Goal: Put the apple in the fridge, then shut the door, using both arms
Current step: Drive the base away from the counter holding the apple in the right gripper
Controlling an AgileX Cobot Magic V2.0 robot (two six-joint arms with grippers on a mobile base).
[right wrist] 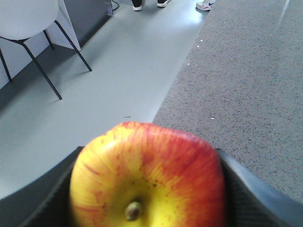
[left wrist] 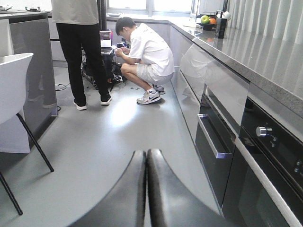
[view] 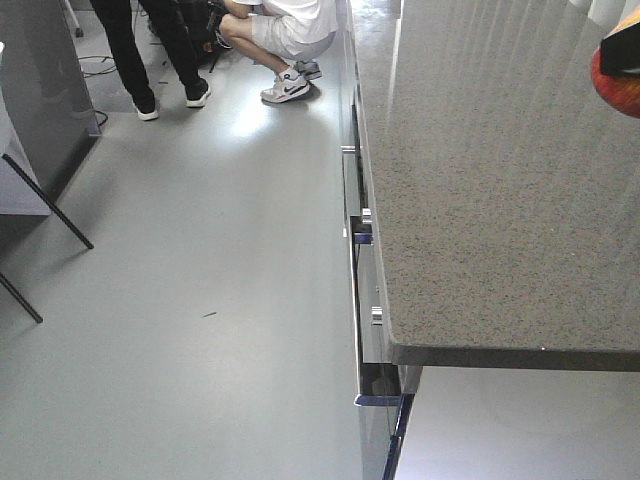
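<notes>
Grey, seemingly stone countertop (view: 500,180) borders pale floor (view: 200,300) below the apple (right wrist: 147,179).

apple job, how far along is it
Done: the apple is picked up, clamped between the right fingers near the countertop edge. In hand: the carry to the fridge; the left fingers are shut and empty. Left: no fridge shows in these views, so placing the apple and closing the door both remain.
</notes>
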